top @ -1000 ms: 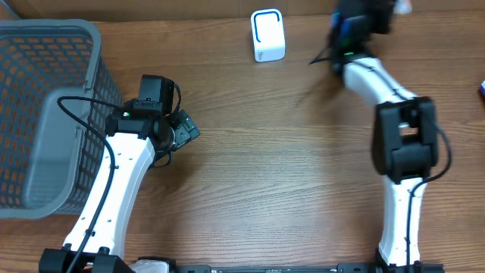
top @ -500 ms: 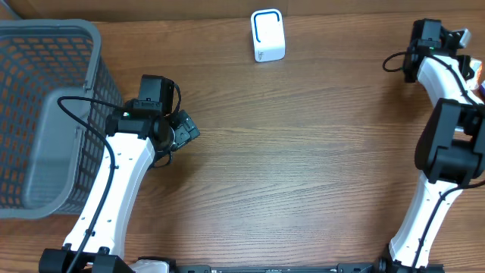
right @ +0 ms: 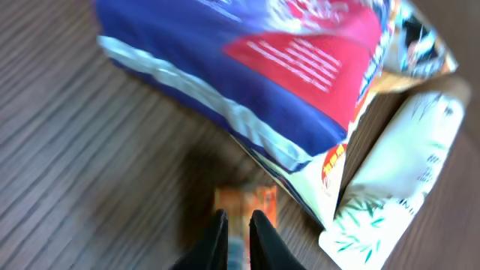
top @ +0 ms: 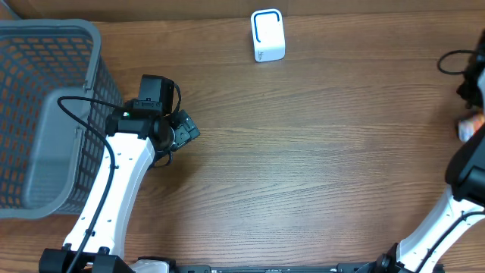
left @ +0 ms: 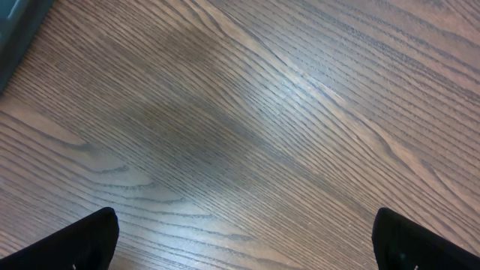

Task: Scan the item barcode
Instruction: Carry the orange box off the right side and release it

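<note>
Orange item (right: pixel 246 199) at right pincer (right: pixel 238 217) tips.

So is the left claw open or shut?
Open. In its wrist view the left gripper stands spread wide, with only bare table between its jaws.

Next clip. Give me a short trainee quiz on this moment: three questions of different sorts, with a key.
1. True or false: the left hand is closed on an item.
2. Where does the white scanner stand? A) held in the left hand B) near the far edge of the table, apart from both arms C) right beside the right hand
3. Fill in: the small item just beyond the right hand's fingertips is ___ in colour.
Key: 1 false, it is open over bare table; 2 B; 3 orange.
</note>
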You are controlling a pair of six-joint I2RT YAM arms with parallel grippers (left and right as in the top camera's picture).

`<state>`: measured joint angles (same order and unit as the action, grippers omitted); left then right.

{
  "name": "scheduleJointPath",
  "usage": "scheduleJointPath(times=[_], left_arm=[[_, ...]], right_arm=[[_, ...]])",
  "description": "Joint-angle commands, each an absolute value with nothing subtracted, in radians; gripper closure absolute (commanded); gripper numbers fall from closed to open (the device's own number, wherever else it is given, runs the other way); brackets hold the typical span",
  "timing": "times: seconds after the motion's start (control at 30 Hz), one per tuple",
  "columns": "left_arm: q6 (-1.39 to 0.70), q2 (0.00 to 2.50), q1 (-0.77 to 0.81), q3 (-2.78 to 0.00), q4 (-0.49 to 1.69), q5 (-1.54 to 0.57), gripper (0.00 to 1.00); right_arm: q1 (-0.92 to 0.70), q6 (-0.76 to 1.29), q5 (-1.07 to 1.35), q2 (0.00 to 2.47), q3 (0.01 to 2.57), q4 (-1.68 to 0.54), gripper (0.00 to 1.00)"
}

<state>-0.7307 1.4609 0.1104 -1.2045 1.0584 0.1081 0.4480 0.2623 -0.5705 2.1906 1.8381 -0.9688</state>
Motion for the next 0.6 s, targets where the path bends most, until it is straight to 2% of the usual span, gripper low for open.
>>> scheduleJointPath(times=[0.0,0.03,0.13,0.23,0.37,0.5,0.57], left_arm=[[-0.74,1.465,0.112,-1.209,1.058,0.107,0.0],[-0.74,1.465,0.112,-1.209,1.058,0.107,0.0],[-0.741,1.465,0.112,-1.209,1.058,0.107,0.0],[-0.74,1.465,0.112,-1.209,1.058,0.107,0.0],[-0.74,1.465,0.112,-1.208,1.058,0.107,0.0],[-0.741,1.465,0.112,-1.208,1.058,0.107,0.0],[-0.741,1.465,0.112,-1.209,1.058,0.107,0.0]], right_arm=[[0.478,0.319,-0.496,2.169,1.834,-0.975,0.61],[0.487,0.319,-0.495,2.169,1.834,-0.976,0.51],[0.505,0.327,-0.476,2.162,1.839,-0.983,0.34],[0.506,0.326,-0.336,2.127,1.876,-0.987,0.13],[0.503,0.326,-0.157,2.053,1.986,-1.032,0.0],[0.503,0.331,0.057,1.963,2.123,-1.135,0.0],[0.503,0.397,0.157,1.912,2.172,-1.187,0.0]])
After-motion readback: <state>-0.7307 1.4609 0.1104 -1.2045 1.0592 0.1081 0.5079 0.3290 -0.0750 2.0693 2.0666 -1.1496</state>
